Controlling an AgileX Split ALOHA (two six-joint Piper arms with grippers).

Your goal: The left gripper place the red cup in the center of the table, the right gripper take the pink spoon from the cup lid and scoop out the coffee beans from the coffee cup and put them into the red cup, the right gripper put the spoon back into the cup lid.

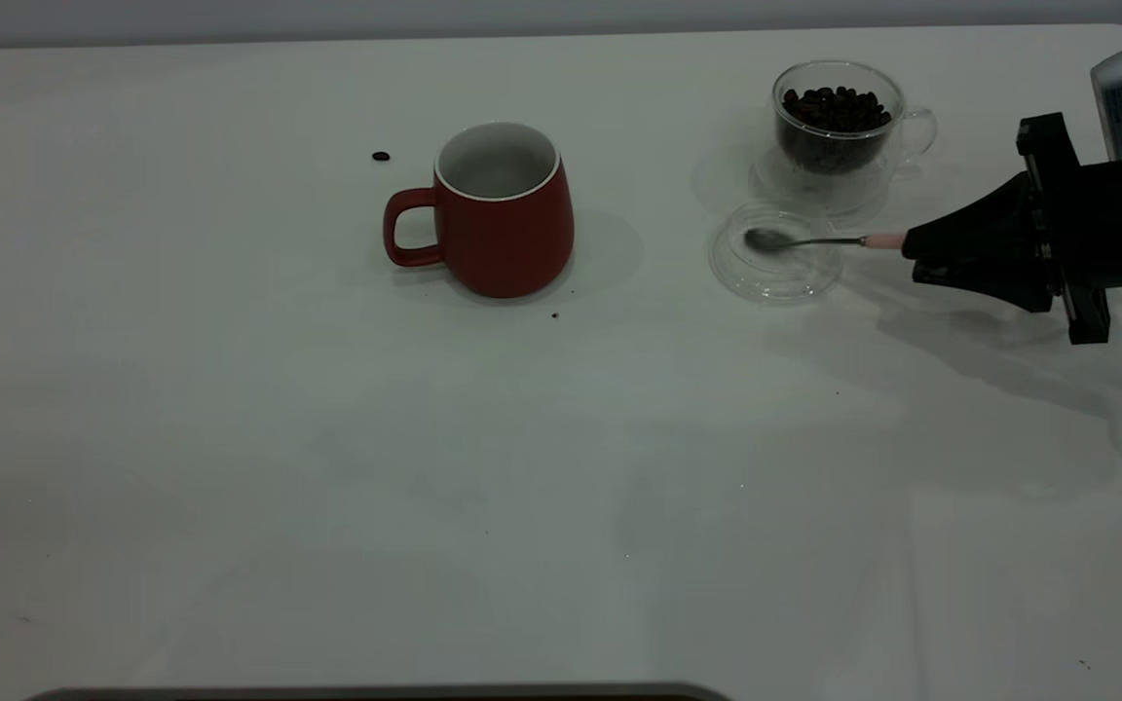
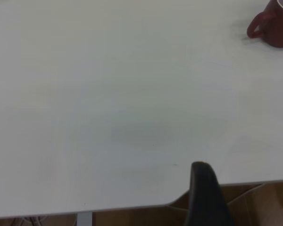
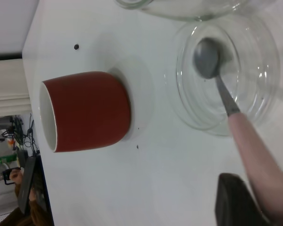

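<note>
The red cup [image 1: 503, 209] stands upright near the middle of the table, handle toward the left; it also shows in the left wrist view [image 2: 273, 26] and the right wrist view [image 3: 85, 110]. My right gripper [image 1: 915, 251] [image 3: 266, 200] is shut on the pink spoon's handle [image 1: 880, 240] [image 3: 252, 146]. The spoon's grey bowl [image 3: 207, 59] lies in the clear cup lid [image 1: 775, 258] [image 3: 259, 89]. Just behind the lid stands the glass coffee cup [image 1: 836, 122], full of coffee beans. My left gripper [image 2: 205, 193] hangs by the table's edge, far from the red cup.
One stray coffee bean [image 1: 381, 156] [image 3: 76, 46] lies on the table left of the red cup, and a dark crumb [image 1: 554, 314] lies in front of it. The table's edge [image 2: 132, 207] runs close to the left gripper.
</note>
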